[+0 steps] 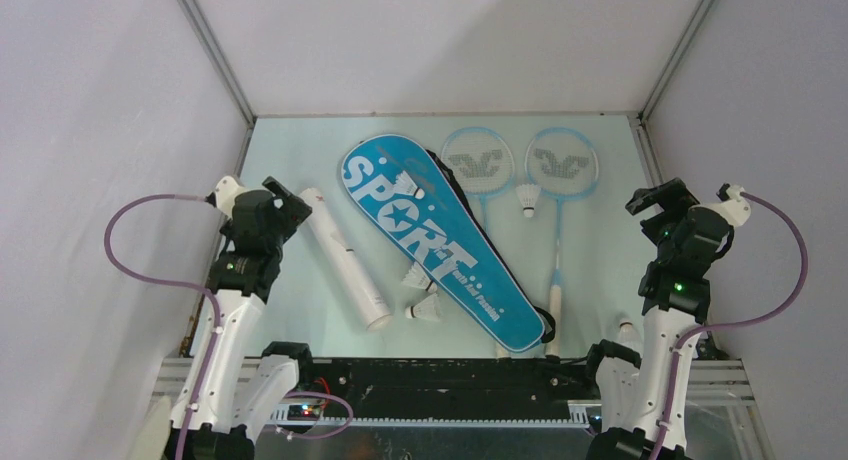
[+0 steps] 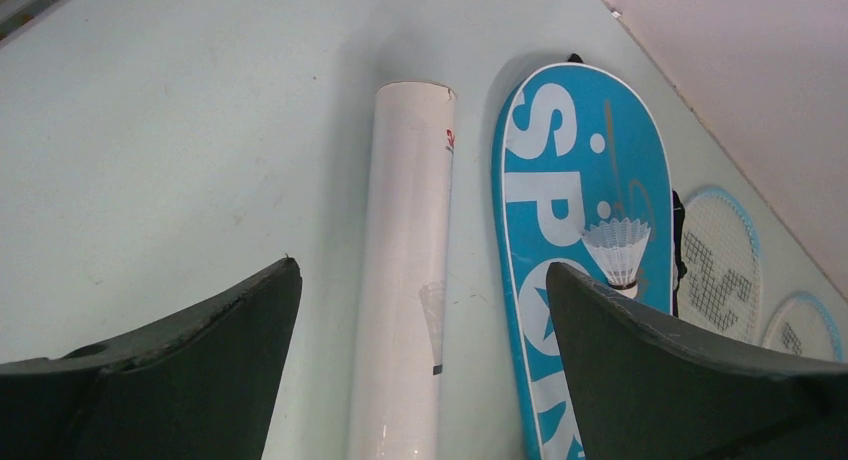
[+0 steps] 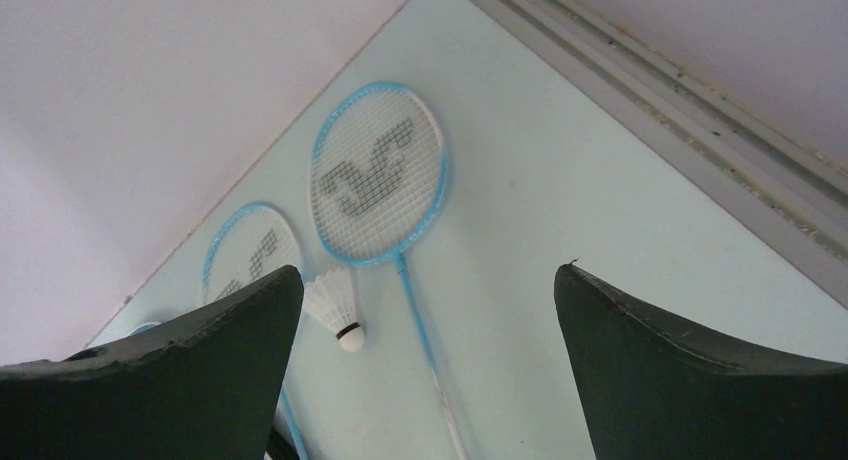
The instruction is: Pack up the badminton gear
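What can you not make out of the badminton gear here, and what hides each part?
Top view: lower shaft of the left racket, under the SPORT bag.
Left wrist view: near end of the white tube, cut off by the bottom edge.
Right wrist view: part of the left racket's head, behind a finger of the right gripper.
Top view: white object by the base of the right arm, too small to name.

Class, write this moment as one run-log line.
left gripper: open, empty | right gripper: open, empty | tube, bag, rackets, shuttlecocks: laid out on table, unpacked
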`<state>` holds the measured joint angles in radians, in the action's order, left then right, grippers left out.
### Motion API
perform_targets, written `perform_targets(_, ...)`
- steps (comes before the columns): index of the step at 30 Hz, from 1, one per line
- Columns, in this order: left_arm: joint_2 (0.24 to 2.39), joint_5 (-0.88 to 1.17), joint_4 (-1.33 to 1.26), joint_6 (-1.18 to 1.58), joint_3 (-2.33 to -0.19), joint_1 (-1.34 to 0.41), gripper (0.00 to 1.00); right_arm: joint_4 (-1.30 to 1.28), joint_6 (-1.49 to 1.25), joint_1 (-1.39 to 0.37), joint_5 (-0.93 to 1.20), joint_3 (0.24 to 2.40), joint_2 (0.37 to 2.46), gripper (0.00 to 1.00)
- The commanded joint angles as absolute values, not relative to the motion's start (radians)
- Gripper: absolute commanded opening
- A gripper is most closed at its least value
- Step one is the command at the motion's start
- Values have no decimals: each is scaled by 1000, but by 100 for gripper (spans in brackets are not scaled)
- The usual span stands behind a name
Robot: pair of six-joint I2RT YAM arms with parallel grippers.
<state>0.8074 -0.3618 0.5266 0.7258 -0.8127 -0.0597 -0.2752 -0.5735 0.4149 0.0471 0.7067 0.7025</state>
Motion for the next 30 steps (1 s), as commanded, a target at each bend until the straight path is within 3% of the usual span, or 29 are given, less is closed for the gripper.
perform_targets(1, 818, -304, 445, 718, -780, -66, 98, -221, -599, 425, 144, 700, 680, 99)
perform_targets(4, 859, -257, 415, 724, -754, -66, 98, -109, -612, 429, 284, 653, 687, 99)
perform_targets(11, 1016, -167, 365, 798, -711, -65, 98, -98, -624, 431, 388, 640, 743, 99)
perform_targets(30, 1386, -195, 414, 835, -770, -130, 98, -137, -640, 415, 367, 640, 758, 99)
